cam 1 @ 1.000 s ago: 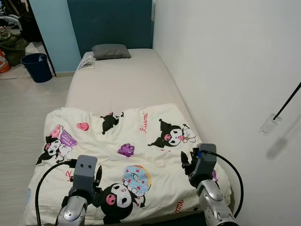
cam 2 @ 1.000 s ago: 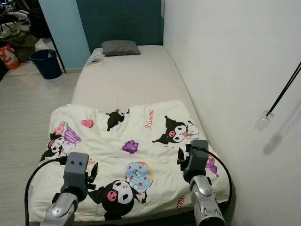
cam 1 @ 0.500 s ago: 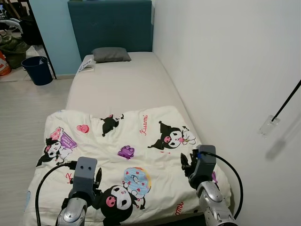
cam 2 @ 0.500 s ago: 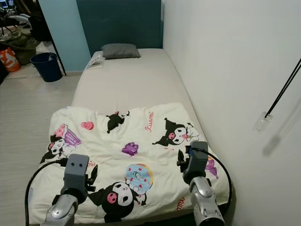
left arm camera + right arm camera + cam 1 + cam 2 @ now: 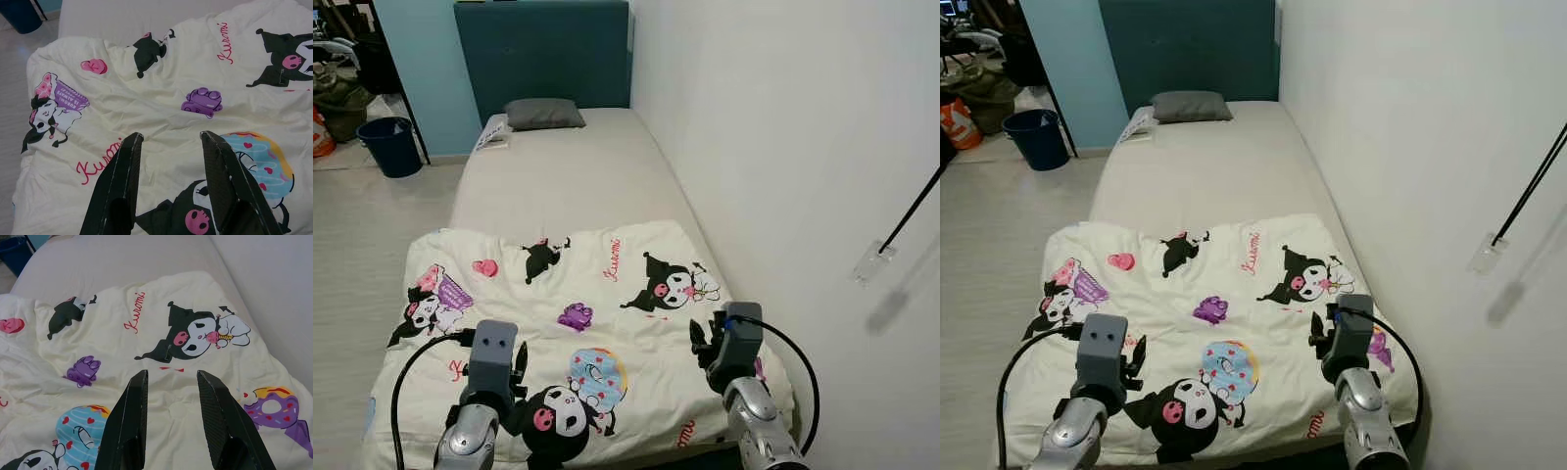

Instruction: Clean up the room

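A cream blanket point(image 5: 578, 294) printed with black cartoon figures, a purple shape and red script covers the near half of a single bed point(image 5: 558, 176). A grey pillow point(image 5: 544, 113) lies at the head of the bed, with a white paper item point(image 5: 493, 131) beside it. My left gripper point(image 5: 171, 139) hovers open over the blanket's near left part, nothing between its fingers. My right gripper point(image 5: 171, 377) hangs open over the blanket's near right part, just short of a printed figure holding an ice cream point(image 5: 195, 335).
The white wall point(image 5: 783, 147) runs close along the bed's right side, with a black cable and a small white fitting point(image 5: 874, 259) on it. Pale floor point(image 5: 362, 225) lies to the left. A dark blue bin point(image 5: 389, 145) and bags stand at the far left.
The camera view shifted slightly, so the bed sits a little lower in frame than a second ago. Both grippers stay open over the blanket in about the same places.
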Robot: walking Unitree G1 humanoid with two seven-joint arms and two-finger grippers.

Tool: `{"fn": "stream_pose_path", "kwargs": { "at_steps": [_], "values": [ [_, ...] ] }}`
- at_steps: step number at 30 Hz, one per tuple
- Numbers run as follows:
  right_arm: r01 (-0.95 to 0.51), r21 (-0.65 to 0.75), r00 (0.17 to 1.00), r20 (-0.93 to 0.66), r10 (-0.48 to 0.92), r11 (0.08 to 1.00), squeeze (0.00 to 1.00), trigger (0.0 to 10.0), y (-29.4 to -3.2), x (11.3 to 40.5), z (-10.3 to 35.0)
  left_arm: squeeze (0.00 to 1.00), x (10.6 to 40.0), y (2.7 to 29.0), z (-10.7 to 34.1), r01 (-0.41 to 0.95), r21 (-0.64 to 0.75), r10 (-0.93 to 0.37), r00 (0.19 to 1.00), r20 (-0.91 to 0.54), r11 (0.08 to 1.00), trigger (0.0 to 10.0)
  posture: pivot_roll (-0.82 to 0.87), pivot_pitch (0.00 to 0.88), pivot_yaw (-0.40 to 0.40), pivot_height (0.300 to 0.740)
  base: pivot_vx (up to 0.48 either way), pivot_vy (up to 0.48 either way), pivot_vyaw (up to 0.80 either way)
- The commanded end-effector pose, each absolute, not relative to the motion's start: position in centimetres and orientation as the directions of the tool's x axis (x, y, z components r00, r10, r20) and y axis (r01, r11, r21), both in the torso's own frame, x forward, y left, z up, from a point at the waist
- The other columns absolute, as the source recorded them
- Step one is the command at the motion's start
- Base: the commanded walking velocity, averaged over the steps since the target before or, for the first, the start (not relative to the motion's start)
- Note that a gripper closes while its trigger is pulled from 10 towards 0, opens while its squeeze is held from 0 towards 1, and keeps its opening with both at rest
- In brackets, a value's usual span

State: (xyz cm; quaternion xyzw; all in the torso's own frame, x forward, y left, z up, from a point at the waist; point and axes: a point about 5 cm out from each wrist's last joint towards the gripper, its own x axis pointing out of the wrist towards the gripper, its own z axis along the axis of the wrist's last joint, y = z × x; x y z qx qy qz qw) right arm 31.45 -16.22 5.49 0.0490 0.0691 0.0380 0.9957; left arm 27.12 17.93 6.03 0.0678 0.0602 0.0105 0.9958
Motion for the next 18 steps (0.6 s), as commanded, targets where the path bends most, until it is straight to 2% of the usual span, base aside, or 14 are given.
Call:
{"fn": "stream_pose_path", "kwargs": {
  "at_steps": [1,18],
  "values": [
    [-0.071,0.1,0.985,-0.152,0.086,0.992,0.0,10.0,-16.07,31.27,5.02,0.0,26.8,17.99,5.42,-0.015,0.138,0.035,0.989,-0.141,0.99,10.0,-0.03,0.086,-0.049,0.74,0.0,0.0,0.0],
    [-0.079,0.095,0.983,-0.156,0.093,0.992,0.0,10.0,-16.03,31.11,4.85,0.0,26.69,17.82,5.49,-0.01,0.127,0.028,0.99,-0.14,0.992,10.0,-0.02,0.092,-0.053,0.74,0.0,0.0,0.0]
  ]
}}
